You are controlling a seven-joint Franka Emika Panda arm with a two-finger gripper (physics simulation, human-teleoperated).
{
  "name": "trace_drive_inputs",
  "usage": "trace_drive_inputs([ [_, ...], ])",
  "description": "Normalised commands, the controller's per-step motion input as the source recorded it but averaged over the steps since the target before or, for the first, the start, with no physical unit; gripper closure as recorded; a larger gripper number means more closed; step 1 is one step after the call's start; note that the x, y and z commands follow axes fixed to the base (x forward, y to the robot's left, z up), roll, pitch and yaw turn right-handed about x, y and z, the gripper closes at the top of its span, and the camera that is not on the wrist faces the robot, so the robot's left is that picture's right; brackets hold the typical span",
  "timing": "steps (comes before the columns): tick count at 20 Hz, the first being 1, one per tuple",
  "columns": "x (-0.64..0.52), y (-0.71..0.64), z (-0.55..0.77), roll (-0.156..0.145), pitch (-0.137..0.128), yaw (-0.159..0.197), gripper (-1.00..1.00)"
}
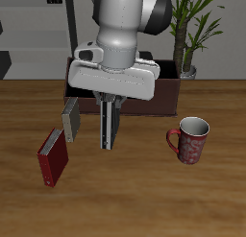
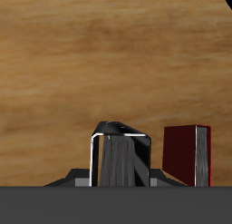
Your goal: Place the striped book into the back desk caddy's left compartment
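Matt wood-grain table [image 1: 135, 198], glossy patterned red mug [image 1: 190, 139], smooth dark red book [image 1: 54, 156]

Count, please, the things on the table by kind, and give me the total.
Books: 3 - striped book in the gripper, dark red book, grey book
Mugs: 1 - red mug
Desk caddies: 1 - back desk caddy
Total: 5

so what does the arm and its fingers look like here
The arm is bulky, rounded and glossy light grey. Below it sits a white, boxy hand block with a small dark stripe. The gripper has two slim, dark grey fingers. No cables or markings show.
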Motion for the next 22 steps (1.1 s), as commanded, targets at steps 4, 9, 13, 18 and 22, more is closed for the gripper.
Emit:
trace_drive_inputs([
  [4, -0.57, 0.01, 0.35, 0.001, -0.011, 0.030, 1.00],
  [9, -0.50, -0.03, 0.19, -0.039, -0.005, 0.043, 1.00],
  [13, -0.57, 0.00, 0.20, 0.009, -0.024, 0.022, 1.00],
  [18, -0.45, 0.07, 0.14, 0.050, -0.031, 0.030, 1.00],
  [22, -0.43, 0.06, 0.05, 0.010, -0.004, 0.050, 1.00],
])
